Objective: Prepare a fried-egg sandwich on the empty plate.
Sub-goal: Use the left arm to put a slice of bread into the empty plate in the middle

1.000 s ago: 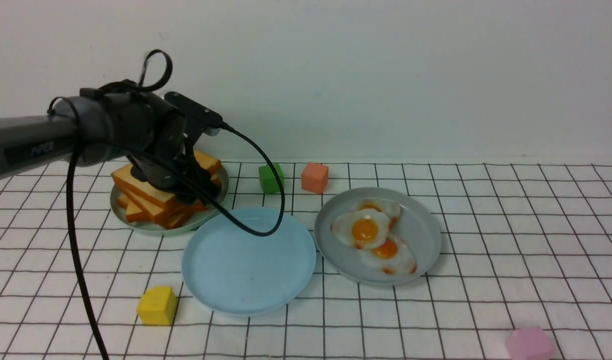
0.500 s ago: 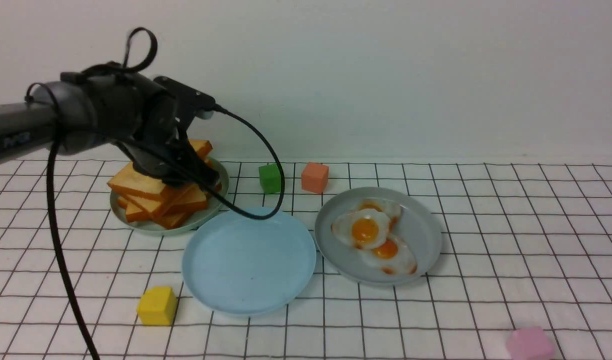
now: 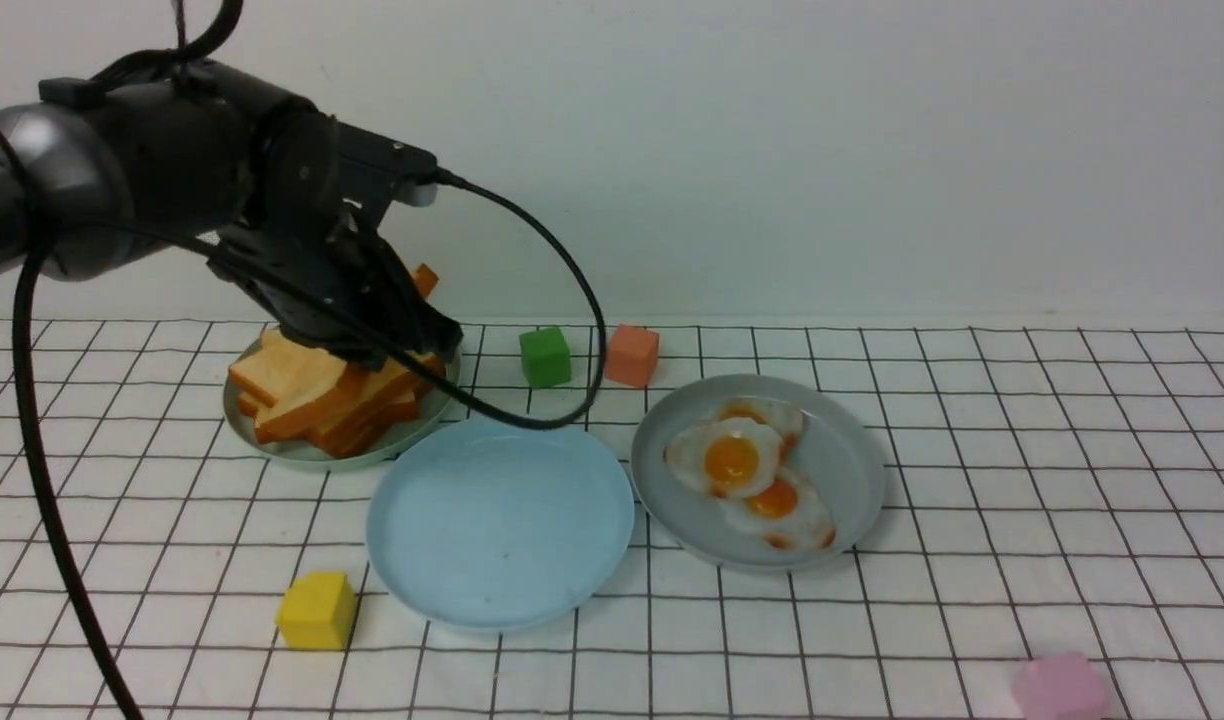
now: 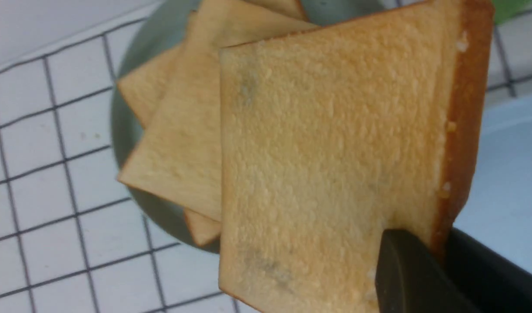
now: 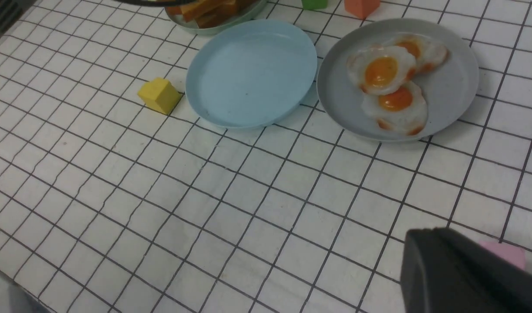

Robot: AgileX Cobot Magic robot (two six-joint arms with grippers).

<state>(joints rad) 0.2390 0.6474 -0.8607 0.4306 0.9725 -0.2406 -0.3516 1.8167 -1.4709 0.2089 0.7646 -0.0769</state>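
Observation:
My left gripper point(image 4: 440, 248) is shut on the crust edge of one golden toast slice point(image 4: 327, 152) and holds it tilted above the toast pile point(image 3: 312, 395) on the pale grey-green plate point(image 3: 272, 452). In the front view only a corner of the held slice point(image 3: 425, 279) shows behind the arm. The sky-blue plate point(image 3: 499, 520) sits bare at the centre, also in the right wrist view point(image 5: 251, 74). Fried eggs point(image 3: 732, 458) lie on the grey plate point(image 3: 847, 470). No fried-egg sandwich is in view. My right gripper point(image 5: 422, 239) is shut and empty, high at the front right.
A yellow cube point(image 3: 315, 610) sits left of the blue plate's front. A green cube point(image 3: 544, 356) and an orange cube point(image 3: 631, 354) stand behind the plates. A pink cube point(image 3: 1059, 687) lies front right. The left arm's cable point(image 3: 562, 400) hangs over the blue plate's far rim.
My left arm has risen with the toast slice, lifting it off the pile. The remaining slices have settled lower on their plate.

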